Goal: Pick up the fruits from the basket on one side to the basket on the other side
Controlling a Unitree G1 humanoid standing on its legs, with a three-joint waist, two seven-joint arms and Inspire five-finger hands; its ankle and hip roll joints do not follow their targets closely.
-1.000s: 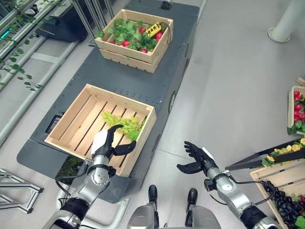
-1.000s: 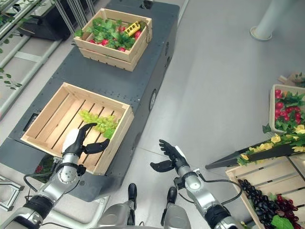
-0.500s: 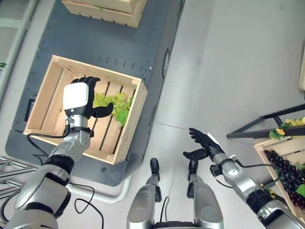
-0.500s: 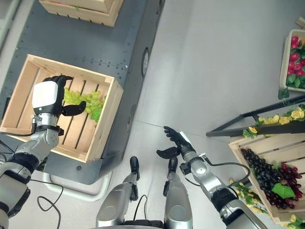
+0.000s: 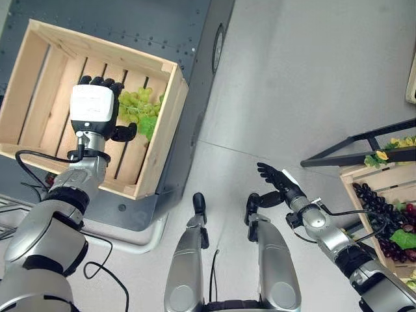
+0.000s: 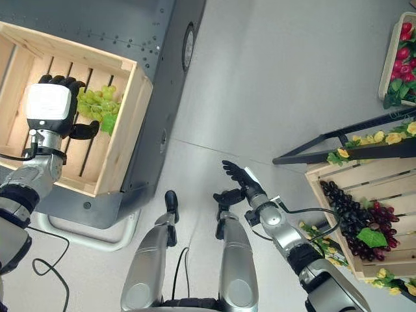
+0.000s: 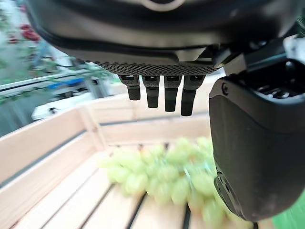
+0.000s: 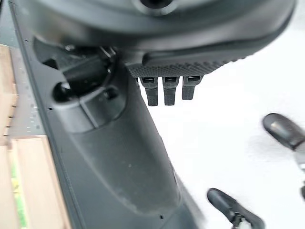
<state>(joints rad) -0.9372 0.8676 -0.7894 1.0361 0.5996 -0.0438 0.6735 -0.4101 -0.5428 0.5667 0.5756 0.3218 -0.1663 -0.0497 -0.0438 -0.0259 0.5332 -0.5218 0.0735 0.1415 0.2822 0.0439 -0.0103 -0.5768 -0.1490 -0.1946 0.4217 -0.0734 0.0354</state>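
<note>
Your left hand (image 5: 95, 109) hung over the slatted wooden crate (image 5: 170, 104) on the dark counter (image 5: 162, 26), fingers straight and relaxed with the thumb standing off to the side, holding nothing. The green grapes (image 5: 136, 106) lay on the crate floor beside the hand, on its thumb side, in the corner of the crate nearest the counter's right edge, with a green leaf beside them. In the left wrist view the bunch (image 7: 167, 177) sat below the fingers (image 7: 164, 98), apart from them. I judged that the reach turned on that: the fruit was down from the palm, to the thumb side, its long axis running roughly across the slats.

Your right hand (image 5: 278, 185) was over the bare floor, well apart from the crate, fingers spread and empty. The left hand was plainly the nearer one.

The grapes looked like a loose cluster of small, smooth, rounded berries, lumpy in outline. They would likely shift or dangle when lifted, so a wrap around the cluster's middle seemed safer than a pinch at one end. The crate was pale, rough-sawn wood with gaps between the boards. A second crate holding dark grapes (image 6: 354, 218) stood on the floor at the right.
</note>
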